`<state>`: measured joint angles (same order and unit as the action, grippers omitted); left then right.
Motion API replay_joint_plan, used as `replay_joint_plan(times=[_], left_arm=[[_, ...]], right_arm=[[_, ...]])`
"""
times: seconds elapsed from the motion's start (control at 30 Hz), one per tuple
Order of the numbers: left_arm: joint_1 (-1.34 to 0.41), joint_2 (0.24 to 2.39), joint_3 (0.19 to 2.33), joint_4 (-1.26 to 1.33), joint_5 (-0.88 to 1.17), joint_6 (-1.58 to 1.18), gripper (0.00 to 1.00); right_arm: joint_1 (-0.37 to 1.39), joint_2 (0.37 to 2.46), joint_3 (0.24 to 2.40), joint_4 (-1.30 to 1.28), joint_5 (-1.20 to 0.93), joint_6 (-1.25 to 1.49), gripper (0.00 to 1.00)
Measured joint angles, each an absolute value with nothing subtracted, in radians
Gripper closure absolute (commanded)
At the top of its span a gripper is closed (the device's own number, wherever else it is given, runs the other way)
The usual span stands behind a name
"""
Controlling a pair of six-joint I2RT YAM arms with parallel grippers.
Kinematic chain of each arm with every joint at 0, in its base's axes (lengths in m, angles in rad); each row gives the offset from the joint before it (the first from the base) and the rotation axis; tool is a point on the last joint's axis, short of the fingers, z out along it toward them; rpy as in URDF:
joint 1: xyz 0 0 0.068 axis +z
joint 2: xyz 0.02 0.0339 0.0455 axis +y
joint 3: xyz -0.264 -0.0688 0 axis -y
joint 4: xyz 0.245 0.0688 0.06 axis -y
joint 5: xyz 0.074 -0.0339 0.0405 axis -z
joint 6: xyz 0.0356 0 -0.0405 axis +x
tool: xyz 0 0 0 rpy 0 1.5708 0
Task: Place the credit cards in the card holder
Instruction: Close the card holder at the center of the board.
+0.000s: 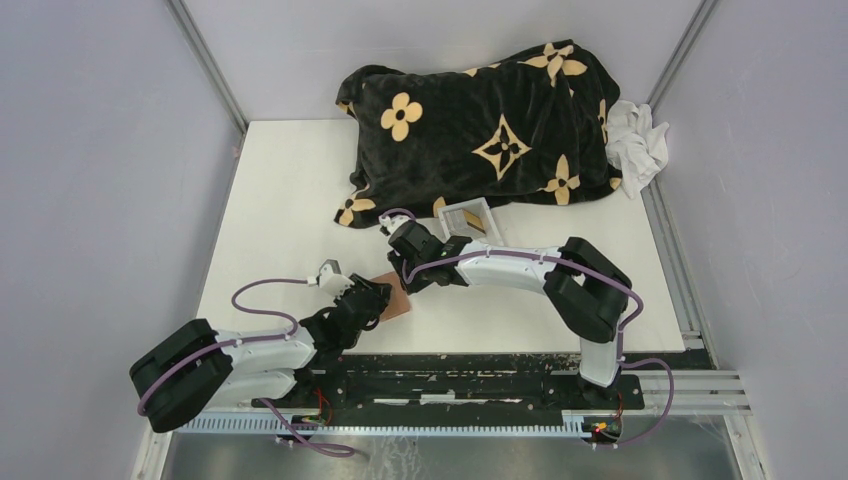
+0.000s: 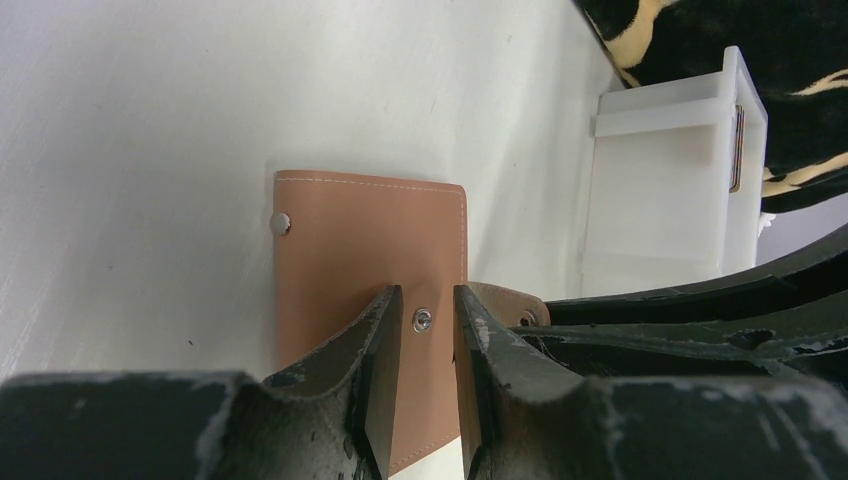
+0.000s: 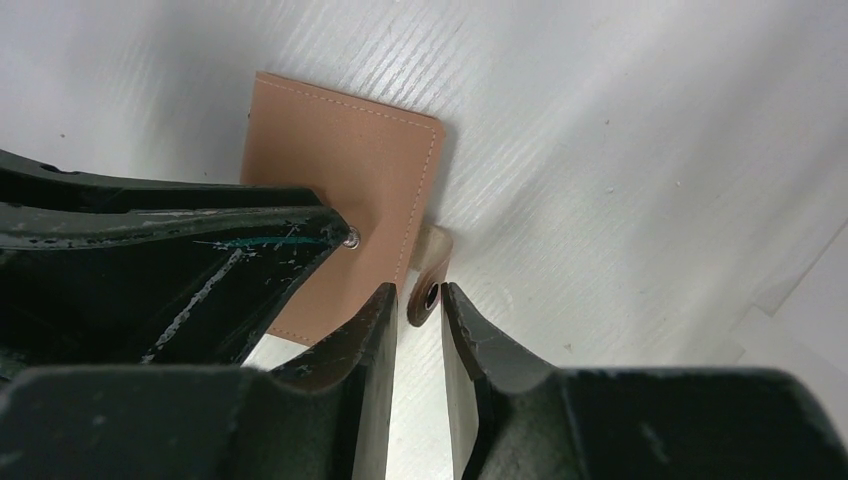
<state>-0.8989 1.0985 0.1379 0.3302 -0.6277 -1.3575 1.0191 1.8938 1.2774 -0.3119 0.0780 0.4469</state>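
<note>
Jaws on the left gripper [image 2: 428, 300] stand narrowly parted, tips down on the face of the wallet [image 2: 370, 240] either side of a snap stud [image 2: 422, 320], clamping nothing between them. The right gripper [image 3: 418, 292] is just as narrow, with the wallet's loose strap [image 3: 436, 255] between its tips; whether it truly pinches I cannot tell.

A black blanket [image 1: 480, 120] with gold flowers heaps across the far end of the white table [image 1: 290, 200]. Just in front of it stands a clear tray [image 2: 660, 190], and the cards [image 2: 737, 150] show as a thin edge inside it (none is in the wallet yet). The wallet lies flat and folded shut between the two grippers, apart from the tray, its strap unfastened off one side.

The risk, as I judge it, is the pull. If the right arm tugs the strap while the left presses too lightly, the whole wallet slides instead of opening. The small strap could also slip free, and the grippers sit close enough to knock together.
</note>
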Motion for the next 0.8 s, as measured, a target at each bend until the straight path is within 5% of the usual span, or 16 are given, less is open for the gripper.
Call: replay_joint_plan(times=[0.8], left_arm=[[-0.899, 1.103, 0.136, 0.339, -0.629, -1.374, 0.66]], right_arm=[[1.019, 1.867, 1.277, -0.308, 0.071, 0.448, 0.78]])
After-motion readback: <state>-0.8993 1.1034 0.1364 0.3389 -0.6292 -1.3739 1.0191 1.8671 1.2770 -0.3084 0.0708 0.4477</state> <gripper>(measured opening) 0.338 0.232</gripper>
